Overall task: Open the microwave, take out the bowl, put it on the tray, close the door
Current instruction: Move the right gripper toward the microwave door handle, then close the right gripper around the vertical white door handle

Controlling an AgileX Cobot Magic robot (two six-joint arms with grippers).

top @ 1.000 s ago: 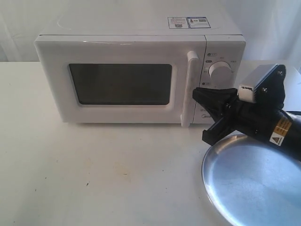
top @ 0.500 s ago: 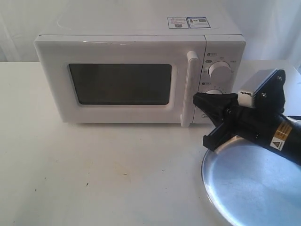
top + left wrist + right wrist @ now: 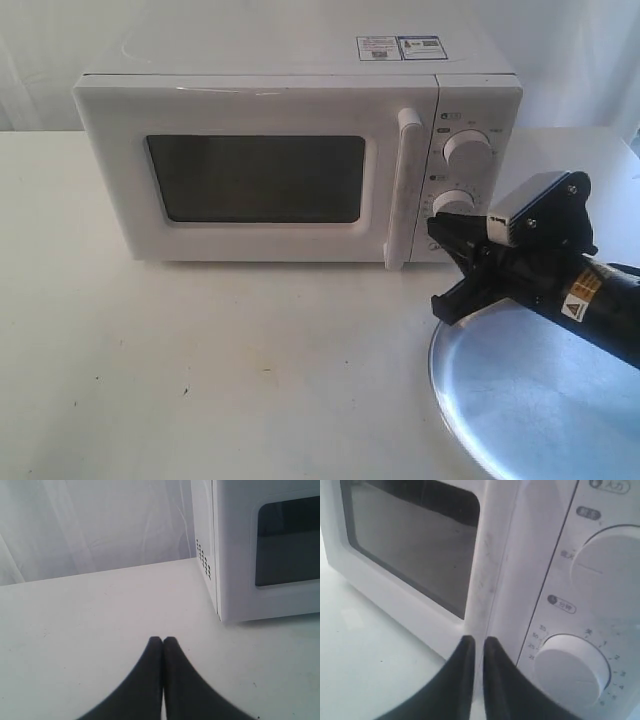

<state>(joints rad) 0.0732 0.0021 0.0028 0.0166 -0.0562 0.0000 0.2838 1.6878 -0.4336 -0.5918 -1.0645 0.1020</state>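
The white microwave (image 3: 300,95) stands at the back of the table with its door (image 3: 120,190) closed. No bowl shows in any view. The silver tray (image 3: 530,400) lies at the front right with nothing on it. My right gripper (image 3: 436,235) hangs over the tray's far rim, just right of the lower part of the door handle (image 3: 403,190). In the right wrist view this gripper (image 3: 475,640) has only a narrow slit between its fingers, holds nothing, and points at the handle (image 3: 490,555). Left of the microwave (image 3: 235,555), my left gripper (image 3: 162,640) is shut and empty.
Two round white knobs (image 3: 467,150) (image 3: 455,203) sit on the control panel right of the handle; the lower knob (image 3: 572,672) is close beside my right fingers. White cloth hangs behind the table. Bare white tabletop (image 3: 200,370) spreads in front of the microwave.
My right gripper has drifted down and to the right, from beside the middle of the handle to beside its lower part. The door stays closed and the tray has not moved.
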